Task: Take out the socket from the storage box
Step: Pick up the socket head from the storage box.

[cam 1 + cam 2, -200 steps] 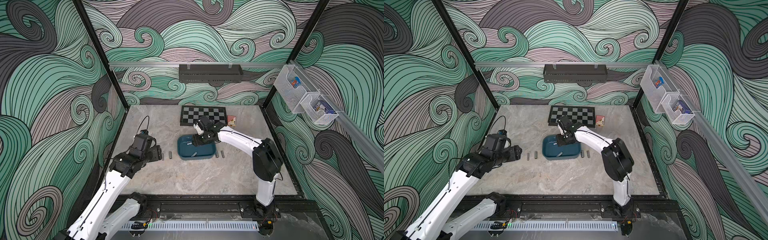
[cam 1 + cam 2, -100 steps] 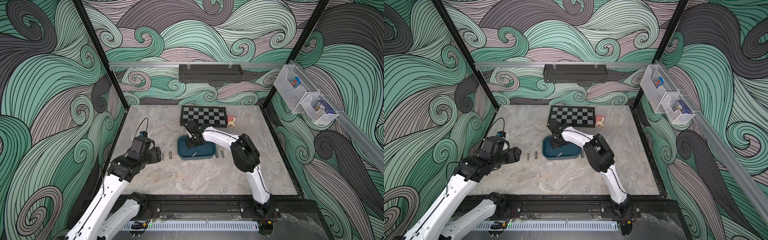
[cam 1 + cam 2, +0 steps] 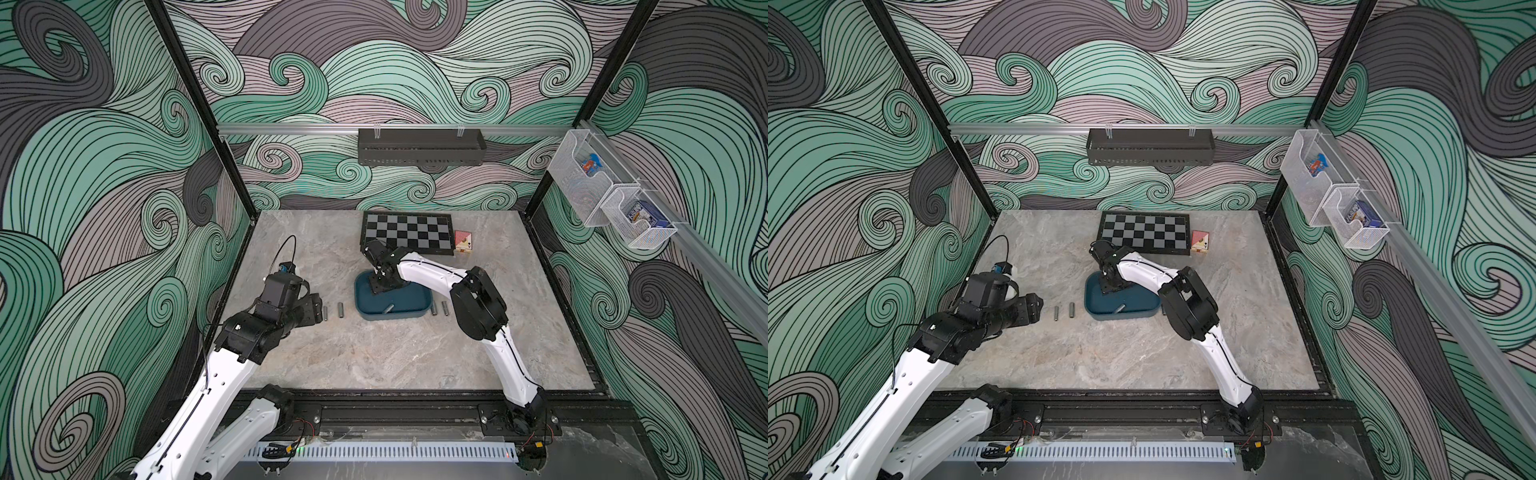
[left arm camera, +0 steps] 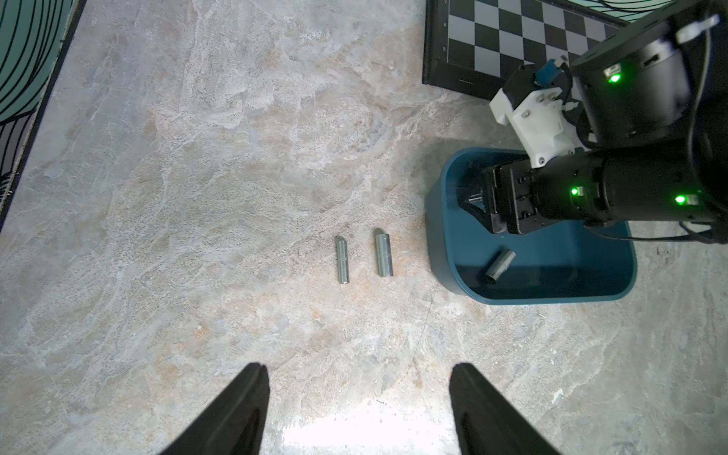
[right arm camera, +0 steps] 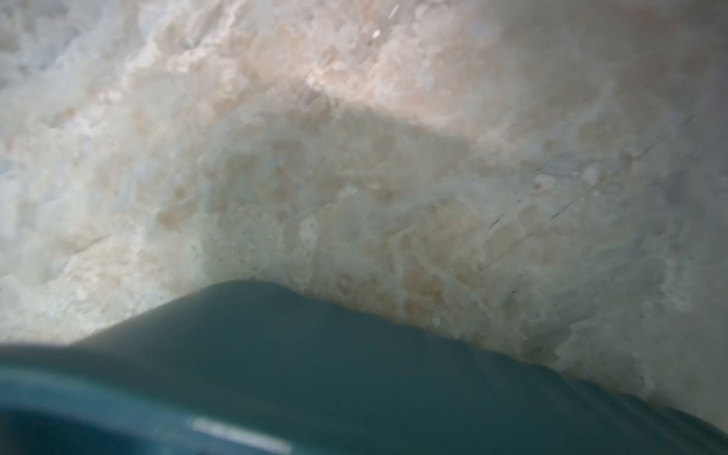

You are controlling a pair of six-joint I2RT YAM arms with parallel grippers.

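The socket (image 4: 500,266) lies inside the storage box (image 3: 411,316), close against the box's front wall and about midway along it, its long axis slanting across that wall instead of running with it. The right hand (image 4: 470,201) is down in the same box, in the far corner on the left arm's side, its fingers pointing at the short wall there. So the socket lies to the side of those fingers, towards the front edge of the surface (image 3: 374,365), not ahead of them; a turn or a pull-back looks needed before they could straddle it. A pale glint shows between the fingers, but whether they grip anything I cannot tell. The left hand (image 4: 356,372) hovers released and empty outside the box, with two loose sockets (image 4: 383,256) on the surface between it and the box; the right hand is clearly the nearer.

A second ago the right hand was nearer the middle of the box's far wall, with its elbow out towards the surface's right edge. Since then the elbow has swung inward and the hand has crossed to the corner. The left hand has barely shifted, and the box has not moved
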